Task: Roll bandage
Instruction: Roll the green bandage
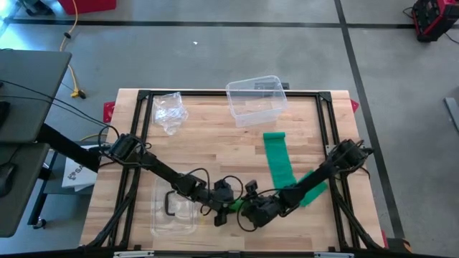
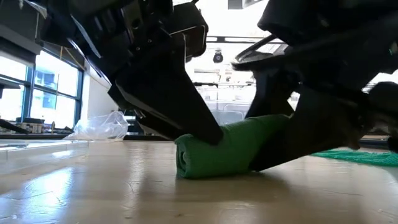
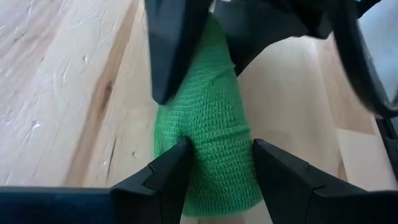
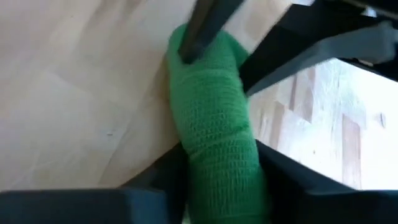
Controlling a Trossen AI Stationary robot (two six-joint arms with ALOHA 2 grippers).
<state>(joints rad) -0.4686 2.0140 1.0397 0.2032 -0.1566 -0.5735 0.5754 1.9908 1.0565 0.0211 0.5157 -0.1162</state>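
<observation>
From overhead, the green bandage roll is almost wholly hidden under the left gripper and right gripper. At worktop height both arms are cut off by the upper edge. The plastic bag behind is too blurred to make out its contents

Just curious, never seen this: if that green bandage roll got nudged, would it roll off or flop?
The bandage roll is a cylinder lying on its side, so it would probably roll. Its knit looks soft, likely squashing and gripping rather than slipping. The flat unrolled strip lies apart, so it wouldn't drag or slow it.
</observation>
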